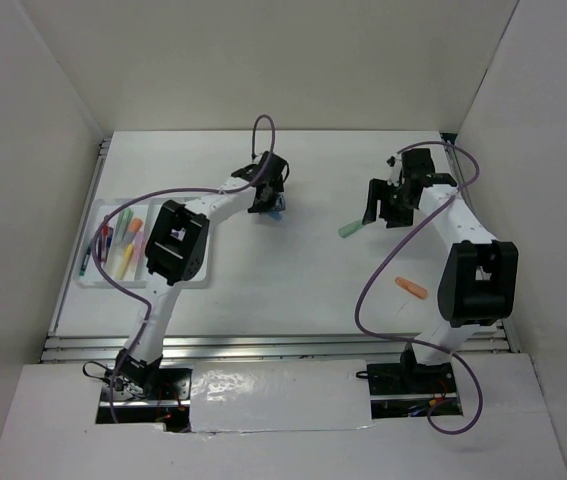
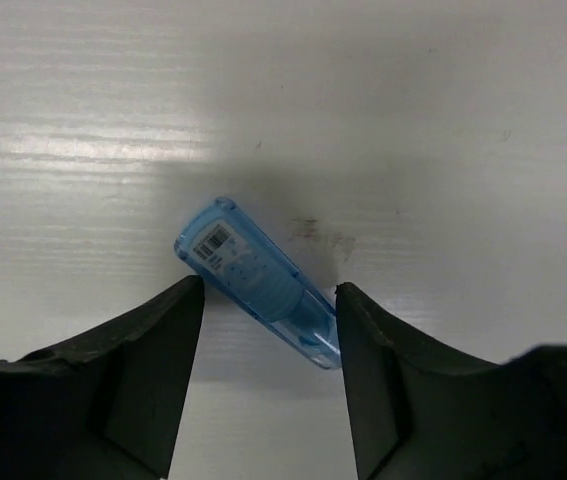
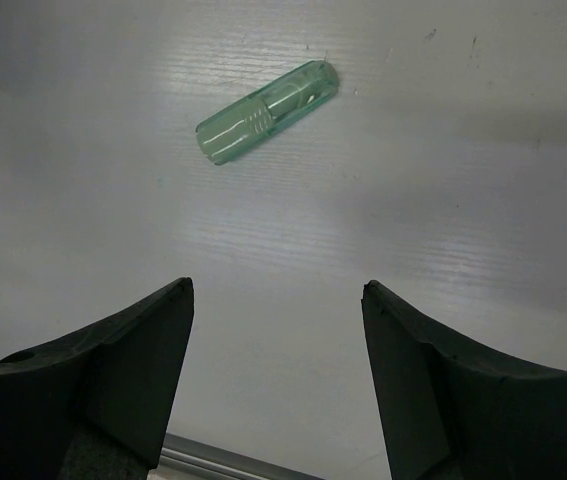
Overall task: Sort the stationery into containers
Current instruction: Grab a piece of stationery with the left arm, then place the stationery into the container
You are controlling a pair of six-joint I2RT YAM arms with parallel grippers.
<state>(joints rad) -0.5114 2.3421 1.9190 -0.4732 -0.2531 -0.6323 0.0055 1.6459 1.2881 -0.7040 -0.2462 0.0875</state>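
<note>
A translucent blue highlighter (image 2: 258, 280) lies slanted on the white table. My left gripper (image 2: 269, 290) is open and straddles it; the right finger (image 2: 363, 340) touches its clear cap end, while the left finger stands just beside its body. From above, this gripper (image 1: 269, 203) is at mid-table with the blue highlighter (image 1: 279, 207) under it. My right gripper (image 3: 278, 290) is open and empty, hovering short of a mint highlighter (image 3: 268, 125). That mint highlighter (image 1: 351, 229) lies just left of the right gripper (image 1: 378, 214). An orange marker (image 1: 411, 288) lies near the right arm.
The white divided tray (image 1: 103, 284) sits at the far left, holding several pens in green, pink, orange and yellow. My left arm's elbow (image 1: 176, 243) hangs over the tray's right side. White walls enclose the table, and a metal rail (image 1: 263, 345) runs along the near edge.
</note>
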